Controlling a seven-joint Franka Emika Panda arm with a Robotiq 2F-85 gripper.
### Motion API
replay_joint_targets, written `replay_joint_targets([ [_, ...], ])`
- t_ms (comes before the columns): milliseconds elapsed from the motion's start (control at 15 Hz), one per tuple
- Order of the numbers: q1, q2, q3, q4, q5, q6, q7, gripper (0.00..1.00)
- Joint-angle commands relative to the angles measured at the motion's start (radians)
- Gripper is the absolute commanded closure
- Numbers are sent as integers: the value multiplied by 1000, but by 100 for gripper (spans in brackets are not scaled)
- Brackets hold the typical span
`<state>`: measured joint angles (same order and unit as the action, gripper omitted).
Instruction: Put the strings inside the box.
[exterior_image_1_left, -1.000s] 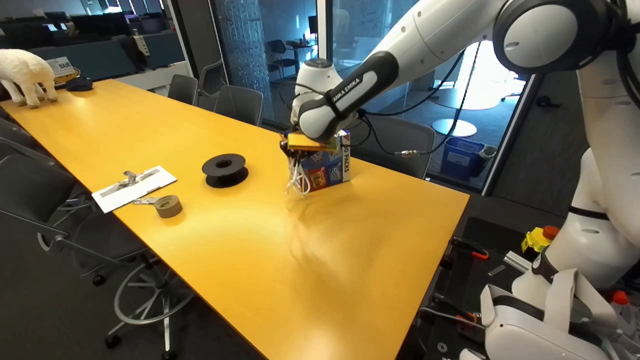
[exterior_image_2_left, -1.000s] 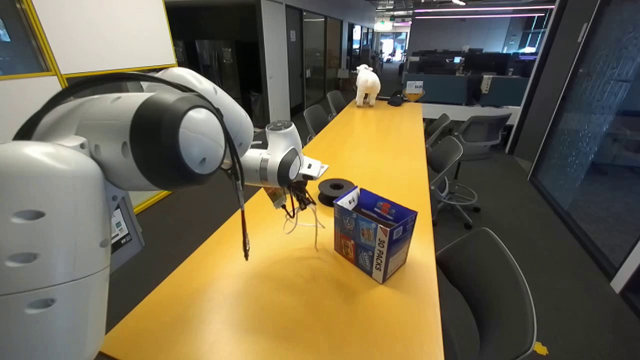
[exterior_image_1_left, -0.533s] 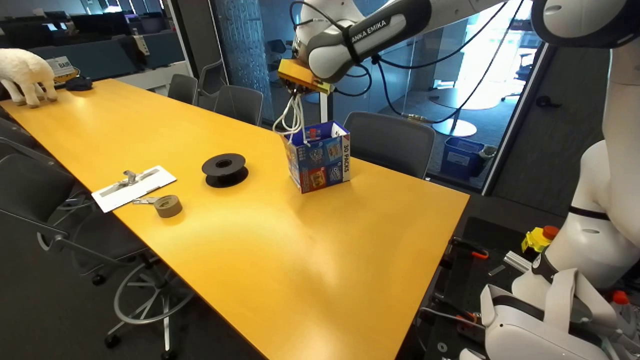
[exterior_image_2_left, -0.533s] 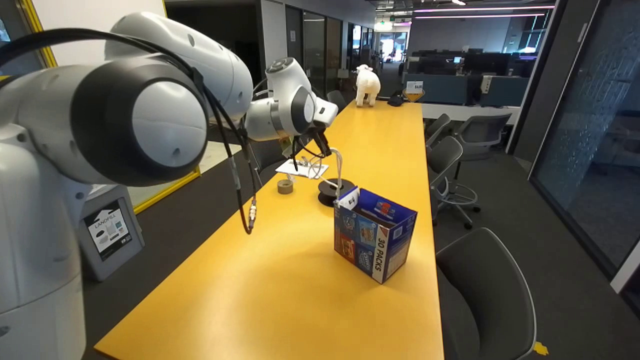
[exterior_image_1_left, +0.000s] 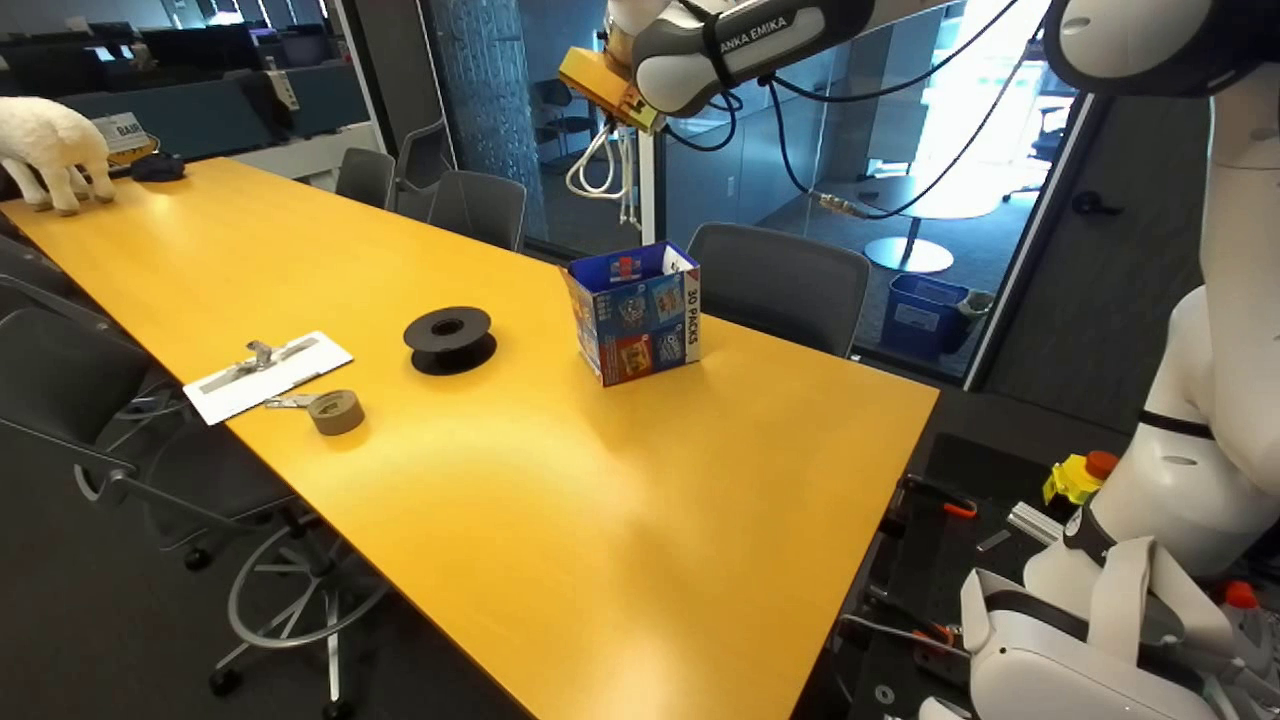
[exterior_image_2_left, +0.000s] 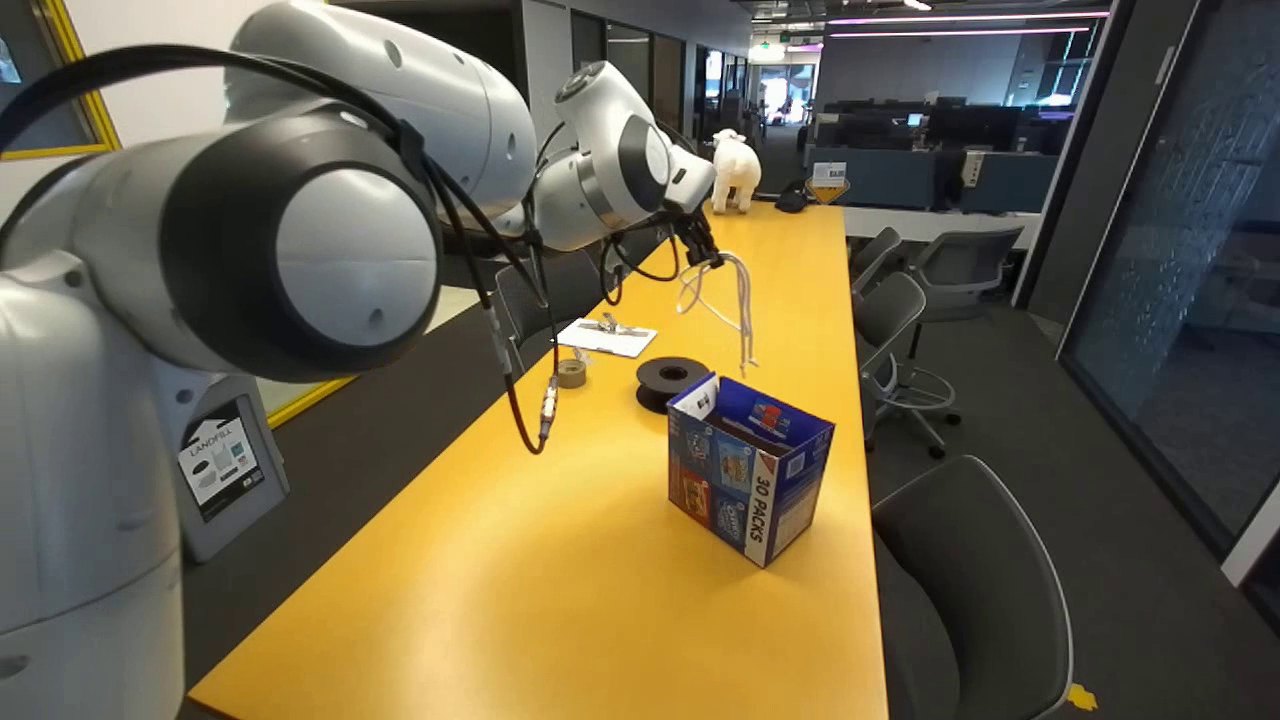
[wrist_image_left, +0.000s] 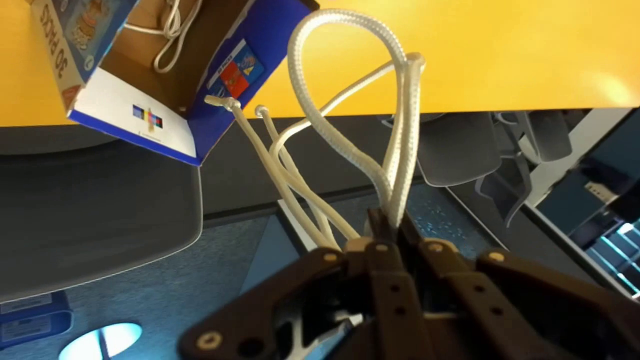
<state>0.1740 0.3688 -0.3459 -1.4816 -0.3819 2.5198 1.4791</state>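
Black two-finger gripper (wrist_image_left: 394, 224) has a looped cream-white braided cord (wrist_image_left: 330, 134) pinched tight midair, and a second cream-white cord (wrist_image_left: 173, 27) is already just chilling inside the open-top blue cardboard box (exterior_image_2_left: 715, 470).

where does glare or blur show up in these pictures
In an exterior view, pale glare washes out patches of the glossy yellow table; in the wrist view, the dark jointed gripper looks soft and out of focus, while the weave of the braided cream-white cord in its grip reads clearly.
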Motion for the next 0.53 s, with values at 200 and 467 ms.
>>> replay_joint_targets([
  [200,-159,165,55,180,99,-76,-25,93],
  [467,-243,258,108,280,224,-132,-104,93],
])
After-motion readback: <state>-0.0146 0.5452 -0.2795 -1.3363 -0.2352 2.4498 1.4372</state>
